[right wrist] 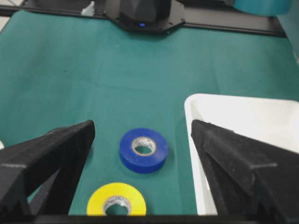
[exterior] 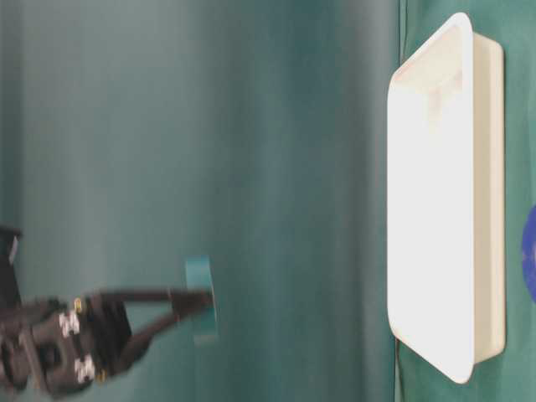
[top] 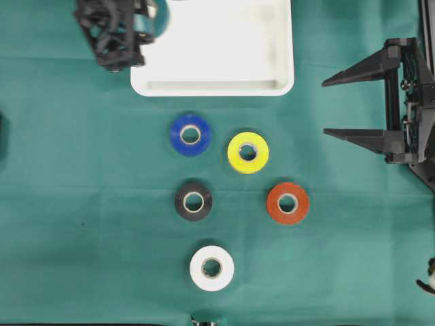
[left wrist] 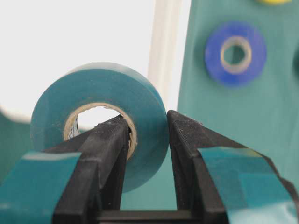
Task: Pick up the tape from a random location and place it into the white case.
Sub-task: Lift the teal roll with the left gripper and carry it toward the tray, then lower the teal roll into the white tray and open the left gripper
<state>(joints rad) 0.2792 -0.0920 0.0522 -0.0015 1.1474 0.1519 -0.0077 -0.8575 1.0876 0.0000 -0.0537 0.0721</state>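
Note:
A teal tape roll (left wrist: pixel 100 88) stands on edge in my left gripper (left wrist: pixel 147 123), which is shut on it, one finger through the core and the other on the outer face. In the overhead view the tape (top: pixel 153 19) and left gripper (top: pixel 145 23) hang over the left rim of the white case (top: pixel 211 88). From table level the tape (exterior: pixel 201 300) is raised well off the white case (exterior: pixel 490 167), which holds nothing that shows. My right gripper (top: pixel 325 107) stands open at the right, apart from everything.
Several other rolls lie flat on the green cloth below the case: blue (top: pixel 190 134), yellow (top: pixel 248 152), black (top: pixel 194 201), orange-red (top: pixel 287 202) and white (top: pixel 211 268). Blue (right wrist: pixel 143 149) and yellow (right wrist: pixel 117 204) show between the right gripper's fingers.

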